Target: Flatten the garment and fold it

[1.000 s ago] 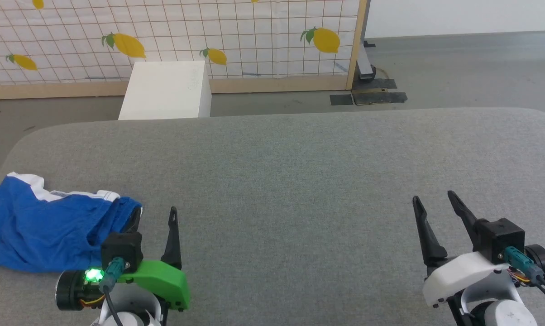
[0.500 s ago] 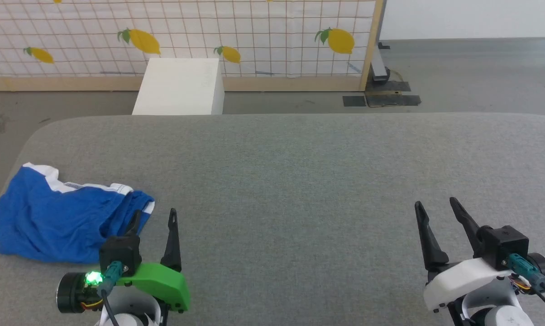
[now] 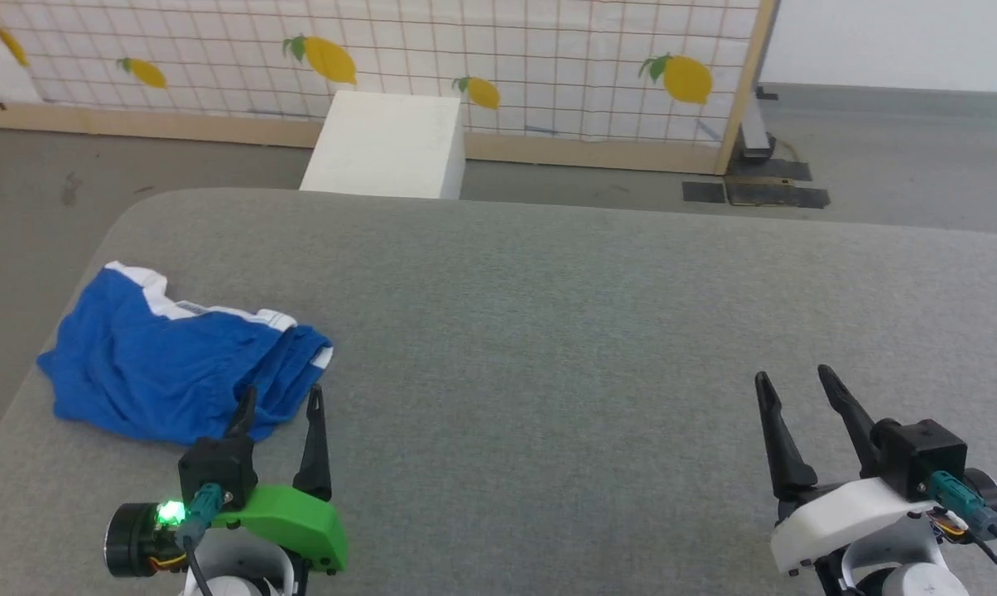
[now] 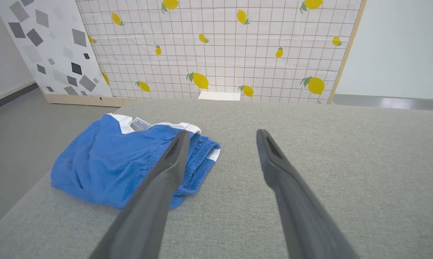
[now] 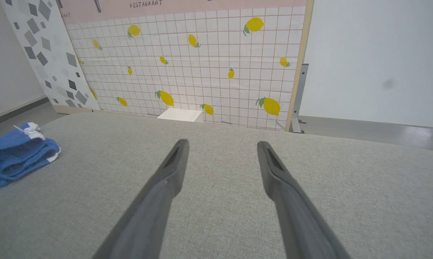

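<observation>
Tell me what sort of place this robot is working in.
Probably a robot lab or staged test area, not a home: a lemon-print backdrop panel in a wooden frame, a grey floor, and a grey fabric-covered work surface with the blue garment on it.

The head camera looks forward and down from above the near edge of the grey worktop [image 3: 548, 331], with the left gripper [image 3: 283, 391] at its lower left and the right gripper [image 3: 792, 373] at its lower right. The left wrist camera sits low over the worktop and looks along its own fingers toward the lemon-print screen [image 4: 220, 46]. The garment [image 4: 105, 162] lies close in this view, just left of centre. The right wrist camera is just as low but farther right, facing the same screen, and the garment lies well off at its left edge. All three views share the worktop, the garment, the screen and the white box [image 3: 387, 145] in front of it.
</observation>
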`<state>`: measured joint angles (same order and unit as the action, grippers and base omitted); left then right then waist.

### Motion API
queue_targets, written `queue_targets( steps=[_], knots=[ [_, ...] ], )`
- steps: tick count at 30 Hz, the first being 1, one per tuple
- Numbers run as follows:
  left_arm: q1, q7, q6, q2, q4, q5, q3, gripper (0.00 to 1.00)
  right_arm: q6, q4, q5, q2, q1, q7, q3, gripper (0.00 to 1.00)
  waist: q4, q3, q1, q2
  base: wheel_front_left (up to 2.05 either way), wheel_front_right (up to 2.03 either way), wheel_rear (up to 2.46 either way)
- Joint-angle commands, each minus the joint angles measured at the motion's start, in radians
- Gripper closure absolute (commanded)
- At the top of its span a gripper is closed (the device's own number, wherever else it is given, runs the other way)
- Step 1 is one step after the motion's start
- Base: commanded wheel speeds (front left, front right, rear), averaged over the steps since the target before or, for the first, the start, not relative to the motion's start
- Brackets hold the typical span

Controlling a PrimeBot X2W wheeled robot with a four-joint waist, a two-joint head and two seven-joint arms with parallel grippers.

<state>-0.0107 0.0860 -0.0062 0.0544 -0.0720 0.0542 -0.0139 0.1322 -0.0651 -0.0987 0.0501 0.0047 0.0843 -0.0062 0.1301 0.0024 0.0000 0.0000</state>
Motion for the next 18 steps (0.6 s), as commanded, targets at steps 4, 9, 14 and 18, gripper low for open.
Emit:
queue_targets(
  steps=[4,9,14,18],
  knots=[
    [0.010,0.017,0.009,-0.002,-0.010,0.019,-0.001,0.00,-0.001,-0.011,-0.017,0.000,0.019,0.018,0.006,0.00,0.051,0.003,0.0000,0.0000,0.00,0.00,0.00],
    [0.015,0.027,0.012,-0.002,-0.017,0.026,-0.001,0.00,-0.001,-0.017,-0.026,0.000,0.022,0.028,0.009,0.00,0.091,0.003,0.0000,0.0000,0.00,0.00,0.00],
    [0.020,0.037,0.017,-0.002,-0.022,0.033,0.000,0.00,-0.001,-0.026,-0.033,0.000,0.024,0.038,0.014,0.00,0.127,0.003,0.0000,0.0000,0.00,0.00,0.00],
    [0.024,0.046,0.019,-0.002,-0.026,0.037,0.001,0.00,-0.001,-0.033,-0.038,0.000,0.025,0.046,0.018,0.00,0.155,0.004,0.0000,0.0000,0.00,0.00,0.00]
  ],
)
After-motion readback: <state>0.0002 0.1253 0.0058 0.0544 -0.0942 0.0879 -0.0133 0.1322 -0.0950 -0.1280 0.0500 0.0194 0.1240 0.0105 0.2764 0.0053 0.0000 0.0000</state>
